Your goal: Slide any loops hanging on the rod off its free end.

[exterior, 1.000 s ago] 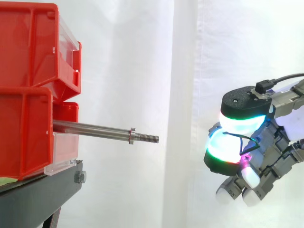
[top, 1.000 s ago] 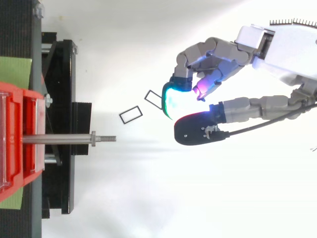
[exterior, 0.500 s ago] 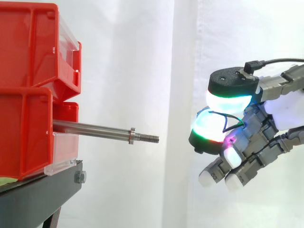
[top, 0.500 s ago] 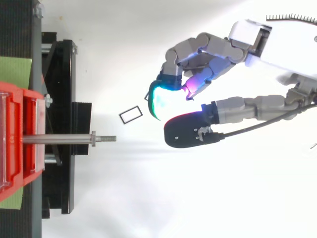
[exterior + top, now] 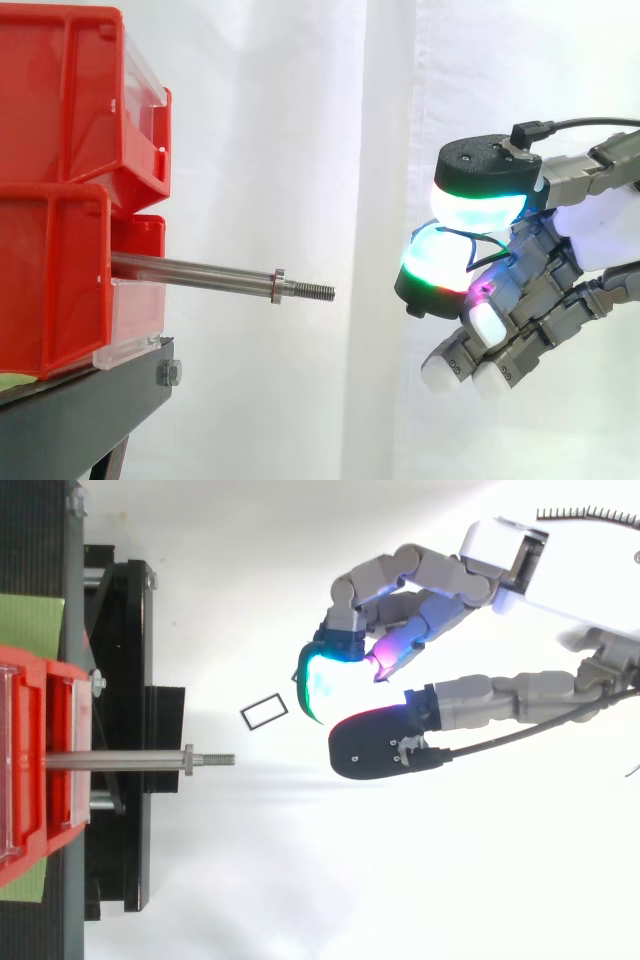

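Facing one rod (image 5: pixel 200 271), one hand (image 5: pixel 532 278), two stacked red bins (image 5: pixel 50 285)

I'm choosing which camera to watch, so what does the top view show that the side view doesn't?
Top adds: a black-outlined rectangle on the white floor, and the robot hand sitting off to one side of the line of the rod. Side adds: an upper red bin stacked on the lower red bin, and the robot hand about level with the rod's tip. Shared: the rod, no loop on it, threaded end free, robot hand beyond it.
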Available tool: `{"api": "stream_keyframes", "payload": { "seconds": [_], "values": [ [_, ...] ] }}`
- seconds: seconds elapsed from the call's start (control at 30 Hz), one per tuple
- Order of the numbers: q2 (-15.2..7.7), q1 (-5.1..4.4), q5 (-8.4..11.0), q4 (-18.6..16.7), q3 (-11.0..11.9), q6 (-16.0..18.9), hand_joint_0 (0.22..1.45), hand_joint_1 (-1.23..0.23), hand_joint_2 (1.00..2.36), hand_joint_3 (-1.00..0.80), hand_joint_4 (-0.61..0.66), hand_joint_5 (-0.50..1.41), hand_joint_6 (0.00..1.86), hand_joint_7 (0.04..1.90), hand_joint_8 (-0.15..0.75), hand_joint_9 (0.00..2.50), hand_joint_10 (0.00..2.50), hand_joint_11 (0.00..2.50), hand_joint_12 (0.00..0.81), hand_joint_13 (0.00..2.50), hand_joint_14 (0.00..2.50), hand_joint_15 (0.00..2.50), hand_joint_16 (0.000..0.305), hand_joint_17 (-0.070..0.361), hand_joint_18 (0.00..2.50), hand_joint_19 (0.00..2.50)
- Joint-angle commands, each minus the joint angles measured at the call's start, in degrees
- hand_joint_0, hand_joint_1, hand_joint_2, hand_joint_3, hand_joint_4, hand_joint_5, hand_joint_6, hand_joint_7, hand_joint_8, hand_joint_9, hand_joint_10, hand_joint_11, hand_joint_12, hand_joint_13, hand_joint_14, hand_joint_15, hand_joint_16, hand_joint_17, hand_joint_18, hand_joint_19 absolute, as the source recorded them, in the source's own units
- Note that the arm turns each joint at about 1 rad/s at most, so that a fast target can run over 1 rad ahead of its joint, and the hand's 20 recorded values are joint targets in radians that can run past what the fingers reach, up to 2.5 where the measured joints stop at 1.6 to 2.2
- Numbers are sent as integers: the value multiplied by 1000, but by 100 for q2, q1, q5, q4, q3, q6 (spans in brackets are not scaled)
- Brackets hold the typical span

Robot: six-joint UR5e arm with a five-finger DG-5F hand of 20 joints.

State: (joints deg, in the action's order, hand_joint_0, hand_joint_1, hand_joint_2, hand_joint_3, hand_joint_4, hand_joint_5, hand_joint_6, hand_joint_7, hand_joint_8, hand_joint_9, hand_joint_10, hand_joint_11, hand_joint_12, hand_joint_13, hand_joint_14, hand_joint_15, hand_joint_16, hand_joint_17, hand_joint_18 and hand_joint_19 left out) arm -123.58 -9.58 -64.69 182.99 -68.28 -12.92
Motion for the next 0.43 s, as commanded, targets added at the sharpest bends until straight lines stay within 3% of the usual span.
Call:
{"api": "stream_keyframes", "payload": {
  "seconds": [0.0,0.4],
  "values": [
    [1,0,0,0,-1,0,524,-690,1019,-212,-55,-85,845,1135,228,1004,22,610,338,590,11,292,49,111,531,351],
    [1,0,9,0,-1,0,524,-684,1020,-209,-59,-87,856,1095,230,1006,22,624,347,625,12,317,50,112,565,378]
  ]
}}
